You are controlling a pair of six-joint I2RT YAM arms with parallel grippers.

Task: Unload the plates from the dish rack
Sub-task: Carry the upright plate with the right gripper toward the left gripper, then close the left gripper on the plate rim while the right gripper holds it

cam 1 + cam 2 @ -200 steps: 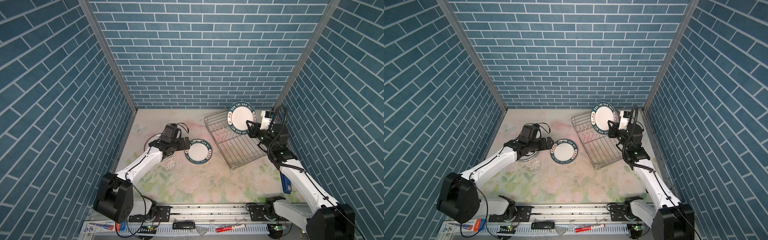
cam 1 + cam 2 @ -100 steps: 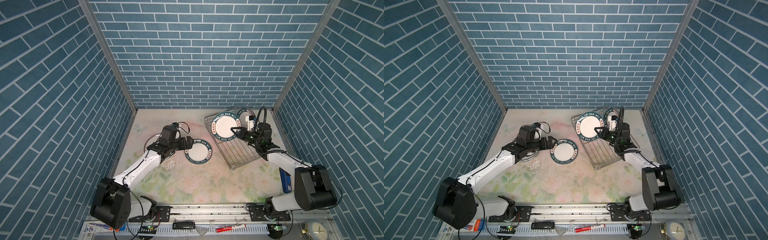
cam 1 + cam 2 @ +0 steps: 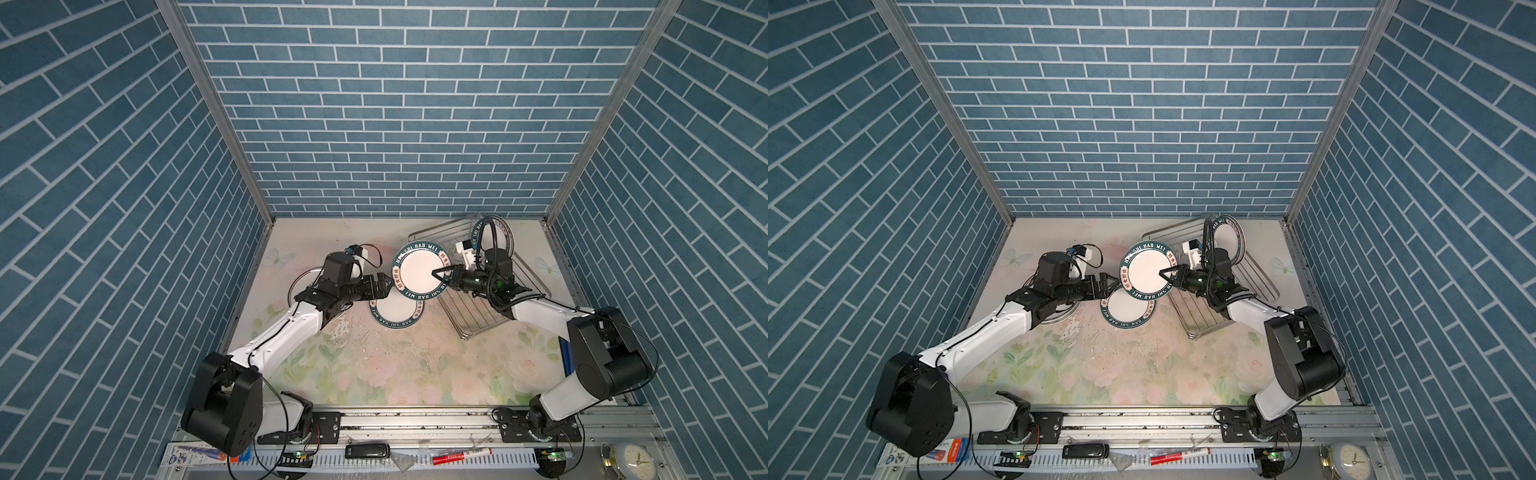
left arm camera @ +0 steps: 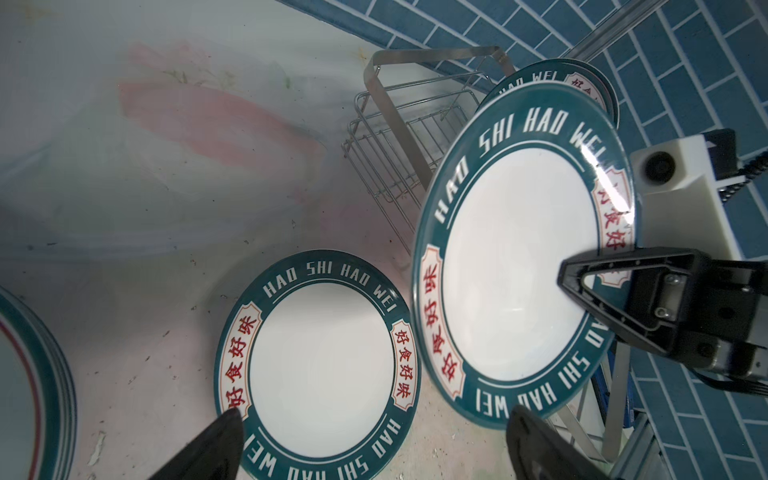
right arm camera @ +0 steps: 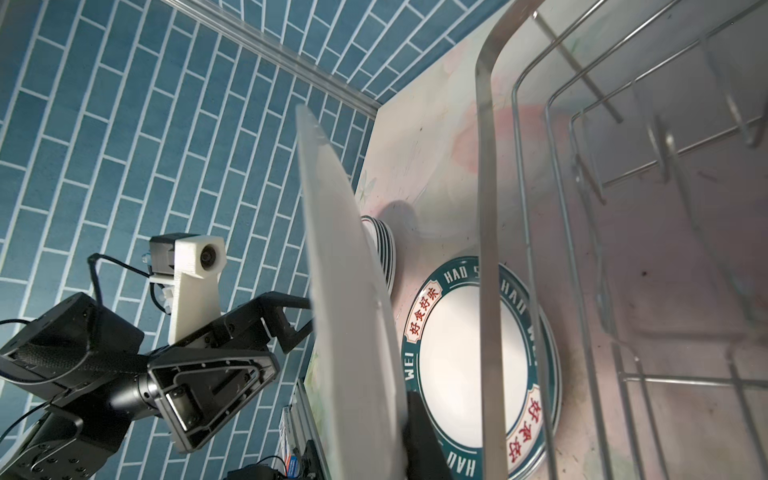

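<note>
My right gripper (image 3: 437, 274) (image 3: 1165, 274) is shut on the rim of a white plate with a dark green lettered rim (image 3: 417, 270) (image 3: 1147, 272) (image 4: 519, 282). It holds the plate tilted above the table, left of the dish rack (image 3: 471, 318) (image 3: 1204, 313) (image 4: 399, 137). In the right wrist view this plate (image 5: 353, 291) is edge-on. My left gripper (image 3: 384, 286) (image 3: 1108, 284) (image 4: 376, 419) is open just beside the plate's left rim, holding nothing. A matching plate (image 3: 397, 316) (image 4: 320, 361) (image 5: 453, 361) lies flat below. Another plate (image 3: 505, 237) (image 3: 1229, 237) stands in the rack's far end.
A stack of plates (image 3: 296, 282) (image 4: 37, 374) (image 5: 384, 245) lies under my left arm. A blue object (image 3: 563, 353) is at the table's right edge. The front rail holds a marker (image 3: 461, 457), a black device (image 3: 368, 451) and a clock (image 3: 633, 461). Brick walls close three sides.
My right gripper has carried the plate out of the rack and leftwards to the table's middle. My left gripper has moved only a little, still open.
</note>
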